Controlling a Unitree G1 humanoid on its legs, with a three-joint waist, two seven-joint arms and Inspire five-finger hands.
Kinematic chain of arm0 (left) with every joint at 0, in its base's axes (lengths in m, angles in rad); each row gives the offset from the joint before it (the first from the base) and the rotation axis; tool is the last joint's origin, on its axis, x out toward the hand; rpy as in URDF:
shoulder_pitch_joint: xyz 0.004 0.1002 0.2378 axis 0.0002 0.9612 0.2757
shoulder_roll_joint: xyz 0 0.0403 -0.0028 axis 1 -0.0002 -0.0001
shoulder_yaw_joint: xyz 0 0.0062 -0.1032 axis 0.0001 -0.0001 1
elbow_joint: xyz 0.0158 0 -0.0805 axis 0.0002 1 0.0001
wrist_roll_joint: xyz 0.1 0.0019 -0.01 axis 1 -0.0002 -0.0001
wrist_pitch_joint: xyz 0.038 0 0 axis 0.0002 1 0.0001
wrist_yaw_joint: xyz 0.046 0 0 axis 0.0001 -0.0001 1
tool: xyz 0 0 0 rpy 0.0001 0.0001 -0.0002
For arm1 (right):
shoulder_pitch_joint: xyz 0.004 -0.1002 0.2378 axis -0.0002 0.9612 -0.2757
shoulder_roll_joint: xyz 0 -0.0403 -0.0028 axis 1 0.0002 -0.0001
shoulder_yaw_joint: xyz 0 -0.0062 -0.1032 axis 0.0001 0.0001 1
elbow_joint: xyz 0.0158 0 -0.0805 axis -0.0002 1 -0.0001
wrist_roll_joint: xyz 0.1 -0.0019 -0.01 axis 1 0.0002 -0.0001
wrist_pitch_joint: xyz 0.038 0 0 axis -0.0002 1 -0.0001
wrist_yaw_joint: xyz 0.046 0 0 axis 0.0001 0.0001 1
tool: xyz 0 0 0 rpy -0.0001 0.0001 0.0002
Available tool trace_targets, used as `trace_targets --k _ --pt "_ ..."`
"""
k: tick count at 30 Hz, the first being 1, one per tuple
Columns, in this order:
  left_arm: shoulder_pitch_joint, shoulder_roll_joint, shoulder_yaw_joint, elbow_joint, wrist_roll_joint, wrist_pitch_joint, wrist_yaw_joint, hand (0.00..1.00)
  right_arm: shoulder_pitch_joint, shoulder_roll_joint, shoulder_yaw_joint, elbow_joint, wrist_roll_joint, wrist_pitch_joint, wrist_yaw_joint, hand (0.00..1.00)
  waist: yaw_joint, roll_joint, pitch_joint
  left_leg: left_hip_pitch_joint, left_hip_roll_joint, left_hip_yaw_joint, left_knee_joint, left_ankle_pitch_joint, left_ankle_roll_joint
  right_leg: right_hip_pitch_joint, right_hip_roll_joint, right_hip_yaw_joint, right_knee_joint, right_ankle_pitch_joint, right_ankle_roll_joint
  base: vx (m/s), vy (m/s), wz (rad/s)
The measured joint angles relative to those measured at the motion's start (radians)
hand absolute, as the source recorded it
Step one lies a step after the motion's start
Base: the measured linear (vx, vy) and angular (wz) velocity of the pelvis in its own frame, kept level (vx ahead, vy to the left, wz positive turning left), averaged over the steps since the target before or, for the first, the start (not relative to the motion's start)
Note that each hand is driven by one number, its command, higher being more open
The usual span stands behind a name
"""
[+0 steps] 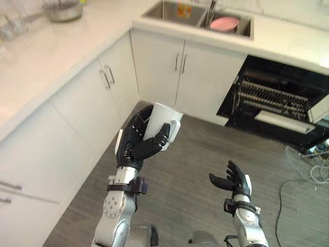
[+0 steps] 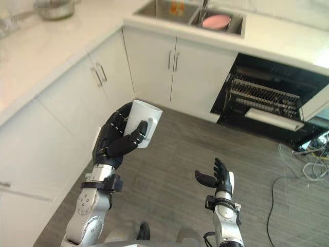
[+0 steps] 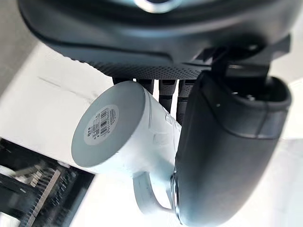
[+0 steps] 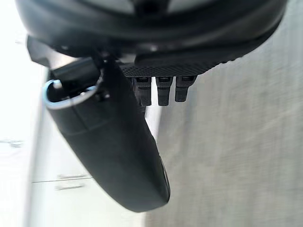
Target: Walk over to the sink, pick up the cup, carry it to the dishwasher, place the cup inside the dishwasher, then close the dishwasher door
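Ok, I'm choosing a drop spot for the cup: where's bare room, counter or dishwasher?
The left counter is bare up to the metal pot at its far end; the strip above the dishwasher is bare too. The dishwasher's rack shows no dishes. The sink is nearly empty: a pink plate lies in its right basin.

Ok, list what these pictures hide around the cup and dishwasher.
Inside of the cup: eye views show its side, left wrist view its base.
Right side of the dishwasher: cut off by the eye views' edge.
Far part of the sink: cut off at their top edge.
Fingers of the left hand: partly behind the cup.
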Motion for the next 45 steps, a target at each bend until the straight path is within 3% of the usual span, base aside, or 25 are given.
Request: trace_targets --k 3,4,5,6,7,8,9,12,14,16,19,21,22,23,26,27,28,32,33,35,37,38,41,44,45 --pt "-0.018 0.004 -0.040 0.007 0.001 -0.004 -0.014 0.30 0.003 -0.003 0.002 -0.040 0.000 -0.007 0.004 0.90 -0.035 0.002 -0.025 0.126 0.007 -0.001 -0.095 -0.035 -0.041 -0.126 0.028 -0.127 -0.379 0.030 -0.019 0.69 -0.002 0.03" --pt "-0.019 0.003 -0.048 0.017 0.010 -0.004 -0.017 0.30 0.003 -0.004 0.001 -0.039 0.000 -0.007 0.002 0.90 -0.041 -0.006 -0.035 0.191 0.003 0.006 -0.140 -0.046 -0.065 -0.134 0.052 -0.167 -0.571 0.107 -0.055 0.73 -0.043 0.01" --pt "-0.015 0.003 -0.038 0.028 0.025 -0.002 -0.016 0.30 0.009 -0.005 0.002 -0.039 -0.001 -0.005 0.001 0.90 -0.054 -0.018 -0.044 0.237 -0.001 0.001 -0.134 -0.068 -0.104 -0.134 0.074 -0.171 -0.657 0.240 -0.119 0.76 -0.058 0.13" --pt "-0.011 0.000 -0.036 0.038 0.029 -0.001 -0.016 0.30 0.019 -0.006 0.001 -0.039 -0.001 -0.004 0.000 0.90 -0.066 -0.014 -0.053 0.251 0.006 -0.010 -0.114 -0.077 -0.122 -0.118 0.080 -0.157 -0.651 0.318 -0.167 0.78 -0.071 0.10" --pt "-0.010 -0.025 -0.035 0.072 0.031 0.012 -0.016 0.30 0.027 -0.020 -0.005 -0.042 -0.001 0.012 -0.001 0.90 -0.066 0.039 -0.062 0.245 0.060 -0.007 -0.014 -0.075 -0.143 -0.090 0.112 -0.176 -0.615 0.278 -0.192 0.78 -0.083 0.05" --pt "-0.013 -0.037 -0.024 0.084 0.037 0.017 -0.016 0.30 0.029 -0.021 -0.006 -0.056 -0.001 0.024 0.001 0.90 -0.066 0.057 -0.052 0.202 0.090 -0.005 0.140 -0.036 -0.179 -0.054 0.134 -0.178 -0.604 0.240 -0.197 0.91 -0.109 -0.21" --pt "-0.008 -0.063 -0.003 0.098 0.037 0.021 -0.016 0.30 0.046 -0.021 -0.004 -0.098 -0.001 0.029 0.003 0.90 -0.058 0.070 -0.042 0.113 0.137 -0.017 0.413 0.107 -0.185 0.014 0.159 -0.165 -0.619 0.197 -0.198 0.73 -0.100 -0.24" --pt "0.022 -0.074 0.016 0.082 0.037 0.020 -0.016 0.30 0.080 -0.011 0.010 -0.246 -0.001 0.022 -0.029 0.90 -0.016 0.074 -0.039 -0.099 0.251 -0.021 0.780 0.102 -0.168 0.252 0.219 -0.083 -0.757 0.168 -0.207 0.70 -0.047 -0.64" --pt "0.033 -0.079 0.021 0.068 0.037 0.020 -0.016 0.30 0.072 -0.014 0.010 -0.283 -0.001 -0.001 -0.035 0.90 -0.002 0.071 -0.042 -0.167 0.267 -0.009 0.748 0.072 -0.149 0.306 0.214 -0.040 -0.801 0.168 -0.207 0.51 0.033 -0.73" --pt "0.042 -0.085 0.023 0.053 0.036 0.018 -0.016 0.30 0.036 -0.022 0.010 -0.296 -0.001 -0.022 -0.045 0.90 0.015 0.069 -0.041 -0.256 0.269 -0.017 0.573 0.033 -0.137 0.382 0.200 0.028 -0.865 0.168 -0.206 0.49 0.153 -0.89" --pt "0.044 -0.086 0.024 0.054 0.036 0.018 -0.016 0.30 0.009 -0.037 0.009 -0.262 -0.010 -0.022 -0.055 0.90 0.017 0.052 -0.031 -0.295 0.160 -0.156 0.218 0.054 -0.162 0.446 0.145 0.116 -0.875 0.108 -0.143 0.44 0.319 -0.79" --pt "0.047 -0.084 0.026 0.053 0.037 0.017 -0.014 0.30 0.006 -0.051 0.003 -0.215 -0.024 -0.022 -0.057 0.90 0.018 0.075 -0.044 -0.275 0.111 -0.260 0.051 0.192 -0.183 0.459 0.132 0.175 -0.848 0.049 -0.094 0.43 0.406 -0.85" --pt "0.051 -0.071 0.036 0.054 0.037 0.014 -0.008 0.30 0.009 -0.036 0.004 -0.179 -0.026 -0.016 -0.056 0.90 0.014 0.055 -0.046 -0.250 0.088 -0.243 0.077 0.228 -0.170 0.469 0.107 0.222 -0.817 0.009 -0.074 0.38 0.372 -0.65" --pt "0.045 -0.062 0.043 0.053 0.037 0.013 -0.002 0.30 0.028 -0.028 0.003 -0.179 -0.026 -0.012 -0.057 0.90 -0.008 0.036 -0.047 -0.259 0.068 -0.227 0.128 0.181 -0.150 0.463 0.077 0.239 -0.791 -0.011 -0.063 0.38 0.370 -0.55" --pt "0.049 -0.047 0.042 0.053 0.037 0.011 0.011 0.30 0.030 -0.023 0.008 -0.184 -0.027 -0.011 -0.055 0.90 -0.006 0.034 -0.046 -0.252 0.079 -0.129 0.217 0.069 -0.112 0.396 0.060 0.308 -0.649 -0.040 -0.018 0.30 0.327 -0.87" --pt "0.048 -0.044 0.042 0.053 0.037 0.011 0.013 0.30 0.027 -0.017 0.015 -0.188 -0.029 -0.011 -0.055 0.90 -0.007 0.030 -0.044 -0.233 0.082 -0.089 0.220 0.048 -0.100 0.345 0.053 0.303 -0.542 -0.047 0.017 0.29 0.343 -1.25" --pt "0.047 -0.027 0.043 0.053 0.037 0.010 0.019 0.30 0.011 -0.006 0.030 -0.186 -0.037 -0.011 -0.051 0.90 -0.006 0.018 -0.040 -0.184 0.083 -0.020 0.206 0.026 -0.080 0.251 0.007 0.245 -0.372 -0.043 0.090 0.27 0.314 -1.25" --pt "0.041 -0.018 0.046 0.055 0.037 -0.001 0.035 0.30 -0.034 -0.001 0.066 -0.168 -0.042 -0.011 -0.040 0.90 -0.010 0.020 -0.040 -0.058 0.104 0.106 0.092 0.016 -0.071 0.092 -0.073 -0.050 -0.295 -0.081 0.009 0.18 0.135 -0.95" --pt "0.041 -0.018 0.054 0.055 0.037 -0.005 0.035 0.30 -0.043 -0.001 0.068 -0.163 -0.044 -0.011 -0.036 0.90 -0.009 0.020 -0.040 -0.047 0.109 0.121 0.077 0.016 -0.075 0.070 -0.073 -0.087 -0.317 -0.080 0.002 0.15 0.004 -0.76" --pt "0.039 -0.019 0.084 0.063 0.037 -0.005 0.035 0.30 -0.082 -0.003 0.068 -0.144 -0.044 -0.012 -0.032 0.90 -0.016 0.017 -0.042 -0.006 0.121 0.173 0.041 0.014 -0.098 0.034 -0.062 -0.206 -0.494 -0.015 -0.067 0.20 -0.056 -0.66" --pt "0.036 -0.023 0.102 0.084 0.038 -0.009 0.036 0.30 -0.082 -0.011 0.065 -0.138 -0.045 -0.013 -0.032 0.90 -0.041 0.013 -0.047 0.006 0.114 0.159 0.055 -0.007 -0.127 0.051 -0.037 -0.198 -0.580 0.132 -0.083 0.21 -0.079 -0.13" --pt "0.035 -0.041 0.101 0.115 0.038 -0.008 0.038 0.30 -0.075 -0.032 0.056 -0.127 -0.044 -0.012 -0.033 0.90 -0.038 0.049 -0.049 0.016 0.145 0.138 0.071 -0.020 -0.140 0.076 0.002 -0.192 -0.601 0.133 -0.089 0.28 -0.088 -0.18" --pt "0.038 -0.059 0.098 0.135 0.038 -0.004 0.038 0.30 -0.039 -0.042 0.041 -0.141 -0.044 -0.012 -0.035 0.90 -0.035 0.084 -0.035 -0.013 0.236 0.065 0.262 -0.017 -0.140 0.170 0.094 -0.189 -0.682 0.125 -0.112 0.28 -0.114 -0.33" --pt "0.045 -0.061 0.089 0.134 0.038 -0.004 0.034 0.30 0.012 -0.031 0.040 -0.245 -0.043 -0.013 -0.052 0.90 -0.017 0.090 -0.028 -0.116 0.303 -0.010 0.588 0.095 -0.126 0.283 0.149 -0.139 -0.748 0.108 -0.138 0.28 -0.067 -0.51" --pt "0.044 -0.061 0.084 0.133 0.038 -0.004 0.034 0.30 0.014 -0.028 0.040 -0.266 -0.042 -0.017 -0.055 0.90 -0.014 0.087 -0.029 -0.134 0.294 -0.024 0.586 0.070 -0.131 0.290 0.148 -0.125 -0.758 0.106 -0.141 0.26 0.000 -0.62"
